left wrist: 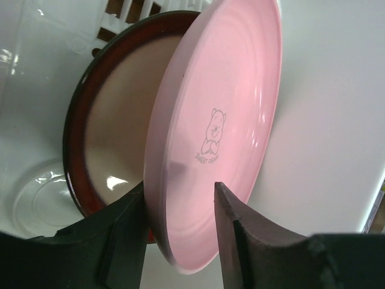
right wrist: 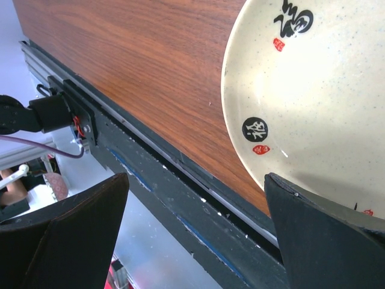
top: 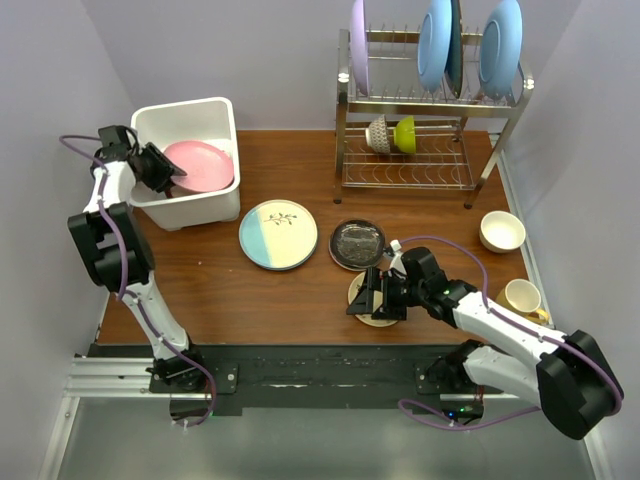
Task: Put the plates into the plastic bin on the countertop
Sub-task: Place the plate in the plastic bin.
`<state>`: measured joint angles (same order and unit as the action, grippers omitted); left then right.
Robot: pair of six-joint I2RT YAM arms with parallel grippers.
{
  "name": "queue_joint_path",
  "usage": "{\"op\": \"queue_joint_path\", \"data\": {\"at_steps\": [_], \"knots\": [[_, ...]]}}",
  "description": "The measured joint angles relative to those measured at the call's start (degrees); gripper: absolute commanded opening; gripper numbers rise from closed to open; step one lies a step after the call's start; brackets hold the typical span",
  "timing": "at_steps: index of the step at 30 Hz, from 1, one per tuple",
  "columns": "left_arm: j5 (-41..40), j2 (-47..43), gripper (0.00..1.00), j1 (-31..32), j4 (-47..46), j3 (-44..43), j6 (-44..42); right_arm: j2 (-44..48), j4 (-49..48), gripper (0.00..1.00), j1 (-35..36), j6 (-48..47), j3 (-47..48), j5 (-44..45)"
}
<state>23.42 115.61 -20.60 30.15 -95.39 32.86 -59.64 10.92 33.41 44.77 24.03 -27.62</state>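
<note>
The white plastic bin (top: 185,110) stands at the back left of the wood countertop (top: 300,290). The pink plate (top: 200,165) leans inside it on the cream plate with the maroon rim (left wrist: 114,120). My left gripper (top: 160,170) straddles the pink plate's (left wrist: 222,120) lower rim, jaws apart (left wrist: 179,192): one finger touches its back, the other stands off its face. My right gripper (top: 378,297) is wide open just above the small yellowish plate (top: 376,318), near the front edge (right wrist: 195,174); that plate (right wrist: 313,90) fills the wrist view's upper right. The half-blue plate (top: 278,235) and dark glass plate (top: 357,244) lie mid-table.
A steel wire rack (top: 430,150) at the back right holds a lilac plate (top: 358,45), light-blue plates (top: 435,40) and small bowls. A cream bowl (top: 502,230) and a mug (top: 522,298) sit at the right. A black rail (right wrist: 150,168) runs along the front edge.
</note>
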Motion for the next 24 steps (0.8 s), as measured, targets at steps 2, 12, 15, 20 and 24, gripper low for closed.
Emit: {"op": "queue_joint_path", "data": {"at_steps": [2,12,15,20,24], "knots": [[0.0,0.0,0.57,0.2,0.4,-0.3,-0.6,0.0,-0.2,0.99,0.0,0.0,0.0,0.0],[-0.2,-0.6,0.69,0.8,1.7,-1.0,-1.0,0.0,-0.2,0.99,0.0,0.0,0.0,0.0],[-1.1,-2.4,0.71,0.8,2.6,-1.0,-1.0,0.0,-0.2,0.99,0.0,0.0,0.0,0.0],[-3.1,-6.1,0.74,0.8,4.6,-2.0,-0.9,0.0,-0.2,0.99,0.0,0.0,0.0,0.0],[-3.9,-10.1,0.74,0.8,5.1,-2.3,-0.4,0.2,-0.4,0.99,0.0,0.2,-0.2,-0.3]]}}
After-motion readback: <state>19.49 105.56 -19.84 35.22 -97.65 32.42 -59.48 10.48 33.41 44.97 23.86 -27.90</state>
